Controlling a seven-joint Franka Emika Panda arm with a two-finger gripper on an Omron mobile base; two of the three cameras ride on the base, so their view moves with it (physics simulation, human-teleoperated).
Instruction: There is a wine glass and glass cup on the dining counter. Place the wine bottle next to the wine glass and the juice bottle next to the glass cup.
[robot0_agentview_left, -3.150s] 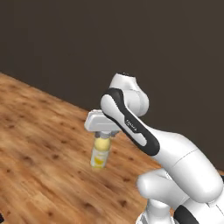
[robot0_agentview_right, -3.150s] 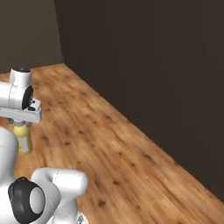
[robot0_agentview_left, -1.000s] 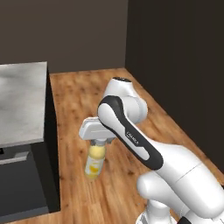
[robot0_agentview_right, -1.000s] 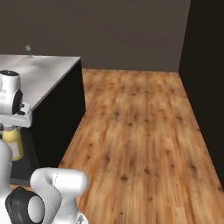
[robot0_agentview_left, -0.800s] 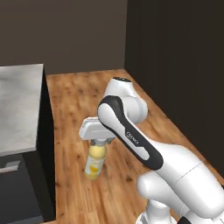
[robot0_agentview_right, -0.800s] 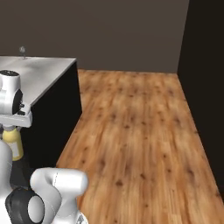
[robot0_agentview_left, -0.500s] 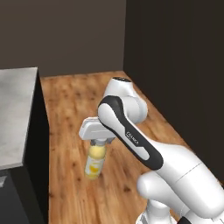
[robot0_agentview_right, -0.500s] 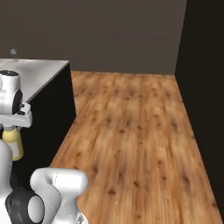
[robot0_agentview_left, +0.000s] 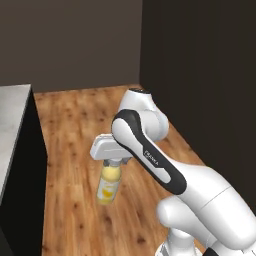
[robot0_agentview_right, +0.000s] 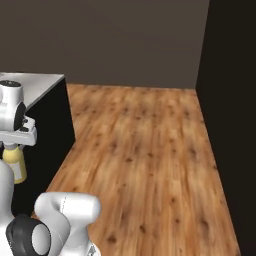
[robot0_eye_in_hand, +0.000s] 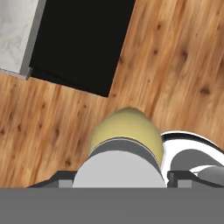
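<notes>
The juice bottle (robot0_agentview_left: 109, 184), pale yellow with a yellow picture on its white label, hangs upright over the wooden floor. My gripper (robot0_agentview_left: 114, 162) is shut on its white cap from above. In the right base view the juice bottle (robot0_agentview_right: 15, 164) hangs under the gripper (robot0_agentview_right: 11, 146) at the far left, in front of the counter's dark side. The hand view looks straight down the juice bottle (robot0_eye_in_hand: 127, 127) at the floor. The dining counter (robot0_agentview_left: 11, 117), marble-topped with a dark base, stands to the left. Its corner (robot0_eye_in_hand: 17, 35) lies at the hand view's upper left. The wine glass, glass cup and wine bottle are out of view.
Wooden floor (robot0_agentview_right: 145, 150) stretches ahead and to the right. A dark wall (robot0_agentview_right: 125, 35) closes the far end. Another dark wall (robot0_agentview_left: 200, 65) runs along the right side. The dining counter's (robot0_agentview_right: 39, 84) near corner juts in from the left.
The whole picture has shifted as the base drives: the counter has slid toward the left edge in both base views. The juice bottle stays in the gripper as before.
</notes>
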